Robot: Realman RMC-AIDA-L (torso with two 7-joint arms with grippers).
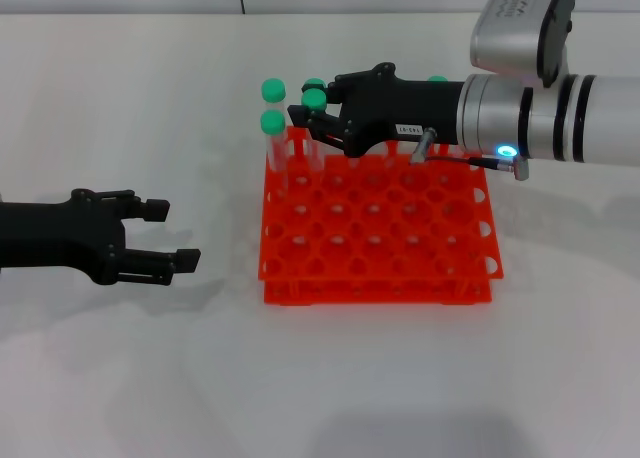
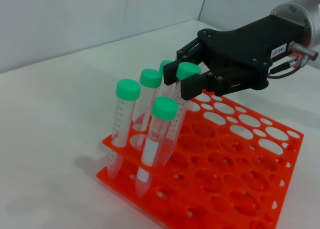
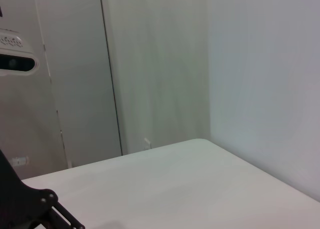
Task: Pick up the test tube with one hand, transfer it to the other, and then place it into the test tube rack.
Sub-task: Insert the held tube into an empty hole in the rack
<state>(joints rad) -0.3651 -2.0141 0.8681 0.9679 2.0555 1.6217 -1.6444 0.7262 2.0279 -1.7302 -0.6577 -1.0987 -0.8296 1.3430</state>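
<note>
The orange-red test tube rack [image 1: 400,248] stands mid-table; it also shows in the left wrist view [image 2: 240,179]. My right gripper [image 1: 308,118], black with a white label, reaches over the rack's back left corner. It is shut on a green-capped test tube [image 1: 314,100] just below the cap. In the left wrist view this gripper [image 2: 181,82] holds the tube [image 2: 188,70] tilted, its lower end down in a rack hole. My left gripper [image 1: 172,236], black and unlabelled, is open and empty, low to the left of the rack.
Several other green-capped tubes [image 1: 272,124] [image 2: 128,89] stand in holes at the rack's back left corner, close around the held tube. One more cap [image 1: 437,80] shows behind the right wrist. The right wrist view shows table, walls, a camera and part of a black gripper.
</note>
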